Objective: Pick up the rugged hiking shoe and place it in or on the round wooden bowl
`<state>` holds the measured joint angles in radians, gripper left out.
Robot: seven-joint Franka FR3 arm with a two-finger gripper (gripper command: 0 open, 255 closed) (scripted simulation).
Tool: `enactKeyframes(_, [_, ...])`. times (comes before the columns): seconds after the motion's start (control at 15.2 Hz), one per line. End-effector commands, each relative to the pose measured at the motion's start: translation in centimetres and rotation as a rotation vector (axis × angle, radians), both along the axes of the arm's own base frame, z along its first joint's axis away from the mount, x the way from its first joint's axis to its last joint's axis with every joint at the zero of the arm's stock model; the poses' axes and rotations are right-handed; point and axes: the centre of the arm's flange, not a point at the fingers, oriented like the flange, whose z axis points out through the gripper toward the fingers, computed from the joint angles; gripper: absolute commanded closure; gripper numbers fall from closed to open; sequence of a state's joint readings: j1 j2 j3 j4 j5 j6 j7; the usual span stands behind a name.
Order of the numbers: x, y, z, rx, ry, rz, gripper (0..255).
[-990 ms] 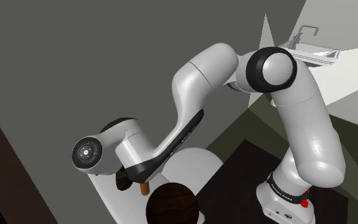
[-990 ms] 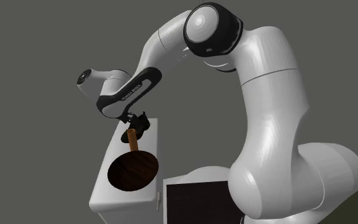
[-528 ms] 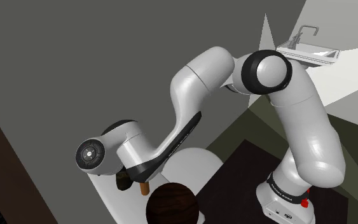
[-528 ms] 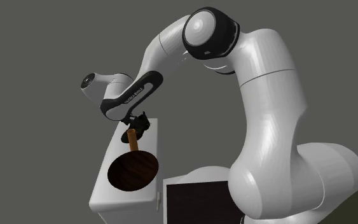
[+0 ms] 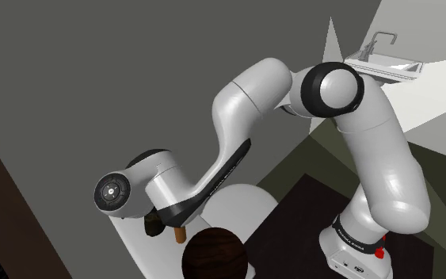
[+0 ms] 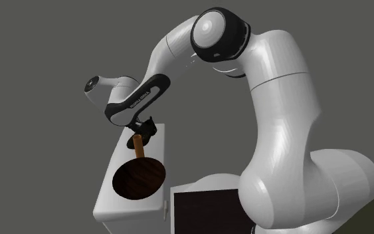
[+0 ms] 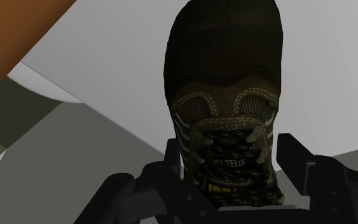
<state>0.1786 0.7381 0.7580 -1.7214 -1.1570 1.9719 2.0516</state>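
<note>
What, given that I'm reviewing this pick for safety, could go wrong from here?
1. The gripper straddles the shoe at its laces, with the long toe reaching well ahead of it, so the shoe may tip or slip once lifted.
2. In the second exterior view a brown post stands just under the gripper, between it and the bowl. The shoe might knock the post on its way over.

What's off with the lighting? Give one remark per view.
Wrist view: the shoe reads nearly black at the toe against a bright white surface. Shoulder view: dim grey walls, one bright wedge by the sink. Second exterior view: flat grey backdrop, soft highlights on the arm.
</note>
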Motion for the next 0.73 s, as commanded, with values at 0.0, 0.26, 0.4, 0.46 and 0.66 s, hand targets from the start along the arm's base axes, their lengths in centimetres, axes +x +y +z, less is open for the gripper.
enactKeyframes(0.0, [0.0,0.0,-0.1,-0.001,0.001,-0.001,255])
enactKeyframes(0.26, [0.0,0.0,-0.1,-0.001,0.001,-0.001,255])
enactKeyframes(0.4, [0.0,0.0,0.4,-0.001,0.001,-0.001,255])
enactKeyframes(0.46, [0.0,0.0,0.9,-0.001,0.001,-0.001,255])
enactKeyframes(0.66, [0.0,0.0,2.5,-0.001,0.001,-0.001,255])
